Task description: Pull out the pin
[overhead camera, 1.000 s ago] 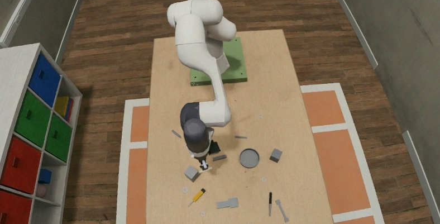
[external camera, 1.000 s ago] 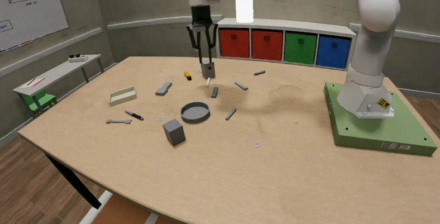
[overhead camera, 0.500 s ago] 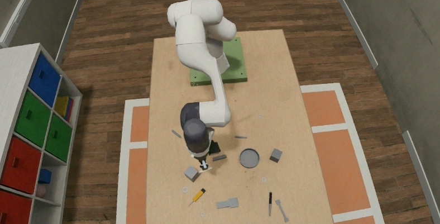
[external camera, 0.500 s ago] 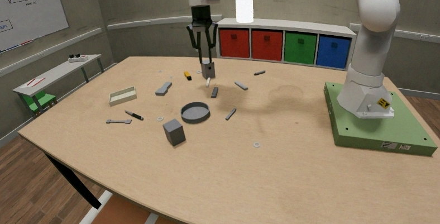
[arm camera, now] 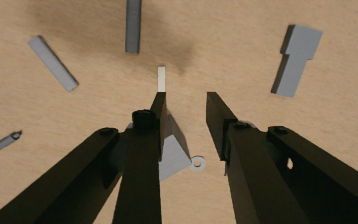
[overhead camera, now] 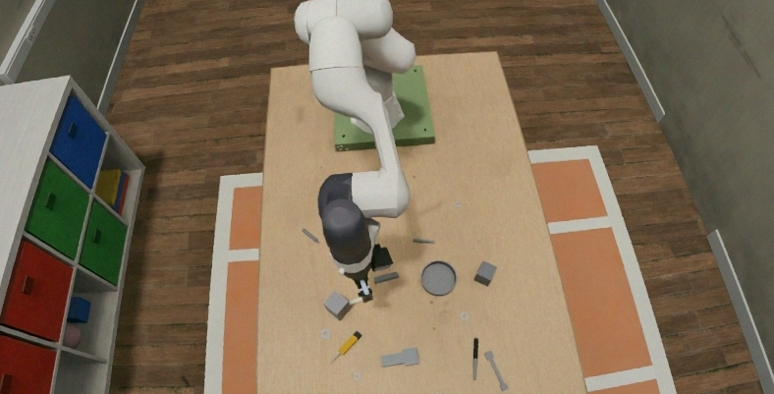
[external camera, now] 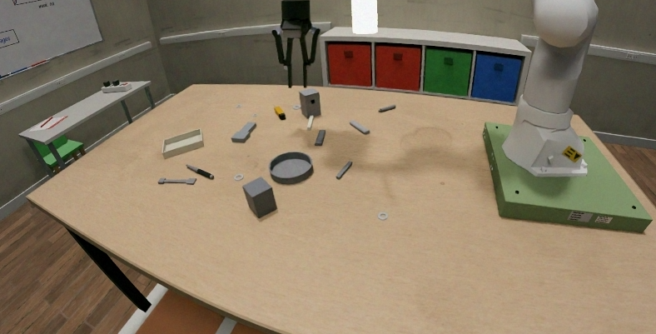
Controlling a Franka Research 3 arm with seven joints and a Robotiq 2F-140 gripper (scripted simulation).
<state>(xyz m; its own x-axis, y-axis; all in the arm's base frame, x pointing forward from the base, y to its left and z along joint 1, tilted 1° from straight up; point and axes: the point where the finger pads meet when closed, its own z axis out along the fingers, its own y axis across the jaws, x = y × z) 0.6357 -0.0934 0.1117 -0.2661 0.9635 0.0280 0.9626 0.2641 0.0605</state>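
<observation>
A small grey block stands on the table, with a dark hole in its side face. A cream pin sticks out from low on the block and points along the table. My gripper hangs above the block with its fingers pointing down. The fingers stand partly apart with nothing between them. In the wrist view the left finger covers part of the block, and the pin shows just past that fingertip.
A second grey block and a round grey dish lie nearby. Grey bars, a yellow tool, a stepped grey piece, washers, a pen and a cream tray are scattered around.
</observation>
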